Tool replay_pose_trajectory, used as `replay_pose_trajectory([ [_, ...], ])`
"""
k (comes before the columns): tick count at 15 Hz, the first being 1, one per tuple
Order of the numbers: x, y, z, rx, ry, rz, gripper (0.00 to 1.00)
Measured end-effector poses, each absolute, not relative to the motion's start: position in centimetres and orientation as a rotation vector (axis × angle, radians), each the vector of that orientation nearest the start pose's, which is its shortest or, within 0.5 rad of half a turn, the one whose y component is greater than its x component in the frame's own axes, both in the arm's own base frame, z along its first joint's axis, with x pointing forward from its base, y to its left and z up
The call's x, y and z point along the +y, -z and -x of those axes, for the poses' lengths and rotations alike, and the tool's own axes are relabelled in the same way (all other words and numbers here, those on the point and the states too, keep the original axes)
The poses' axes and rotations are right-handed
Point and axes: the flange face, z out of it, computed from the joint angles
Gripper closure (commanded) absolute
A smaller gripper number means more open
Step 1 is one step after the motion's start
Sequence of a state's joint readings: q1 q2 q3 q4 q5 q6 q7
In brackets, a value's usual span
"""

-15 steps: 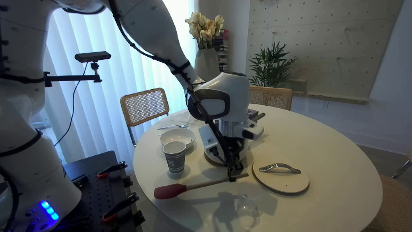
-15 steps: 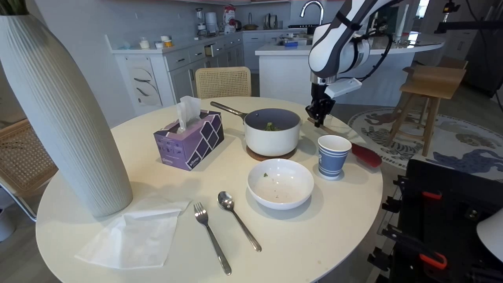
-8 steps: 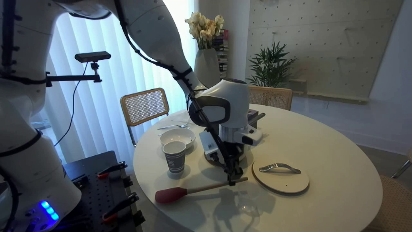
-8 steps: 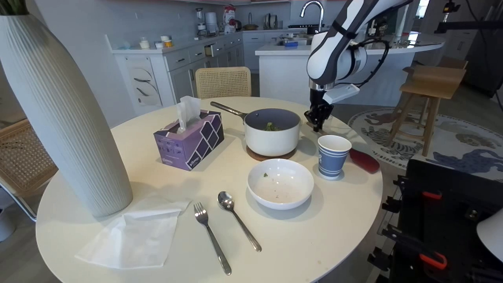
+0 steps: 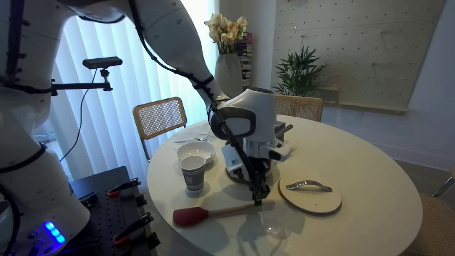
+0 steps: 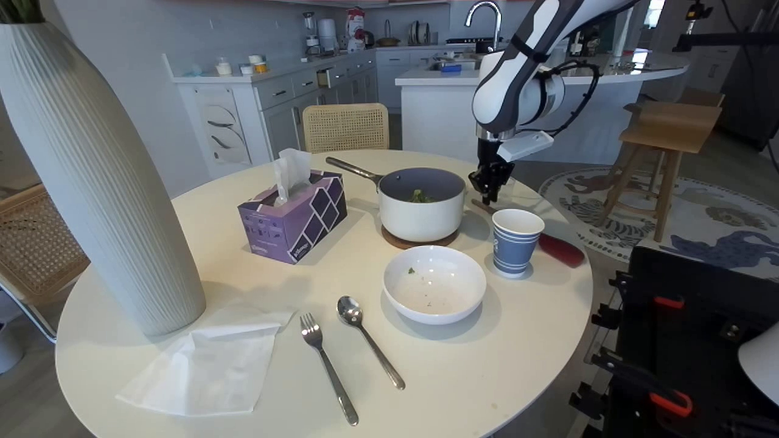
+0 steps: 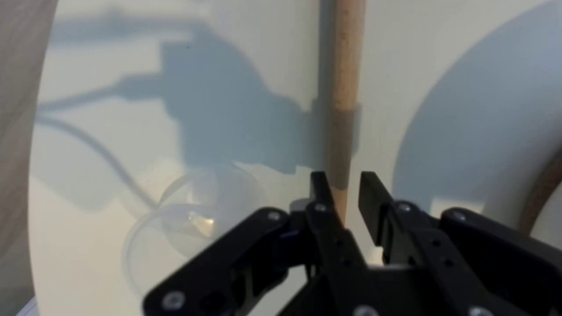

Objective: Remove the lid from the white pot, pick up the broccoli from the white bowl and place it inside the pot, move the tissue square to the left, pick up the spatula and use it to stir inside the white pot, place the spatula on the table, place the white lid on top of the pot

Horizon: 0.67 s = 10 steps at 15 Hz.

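Your lid [image 5: 310,200] is off, broccoli [image 6: 419,196] in the pot [image 6: 420,219] — whether you've stirred can't be told, but relidding remains. Your end effector [image 7: 343,177] is narrowly parted, the spatula [image 5: 220,212] seemingly resting on the desk [image 6: 517,353], handle [image 7: 347,66] in the gap.

The table [image 6: 481,365] is round and cream. In an exterior view, with the bowl [image 6: 444,284] as clock centre, the paper cup [image 6: 516,246] stands at two and the mat [image 6: 394,239] lies near twelve. The box [image 6: 292,228] sits near ten, the vase [image 6: 122,201] farther off at nine, the tissue [image 6: 213,371] at eight; spoon [image 6: 373,347] and fork [image 6: 330,371] lie between seven and eight, the spoon nearer. In an exterior view the lid [image 5: 309,201] lies handle-up, the clear cup [image 7: 193,224] near its eight o'clock, the spatula [image 5: 227,211] at nine, on the table or just above it.
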<state>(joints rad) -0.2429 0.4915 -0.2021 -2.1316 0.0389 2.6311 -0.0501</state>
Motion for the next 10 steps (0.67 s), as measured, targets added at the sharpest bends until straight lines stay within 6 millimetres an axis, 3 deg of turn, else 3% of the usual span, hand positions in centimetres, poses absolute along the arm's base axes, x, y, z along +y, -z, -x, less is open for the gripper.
replay_pose_trajectory([
  [6,-24.9,-18.4,-52.3,0.642,0.021,3.156,0.01],
  [10,-25.0,-19.4,-53.3,0.635,0.064,3.160,0.00],
])
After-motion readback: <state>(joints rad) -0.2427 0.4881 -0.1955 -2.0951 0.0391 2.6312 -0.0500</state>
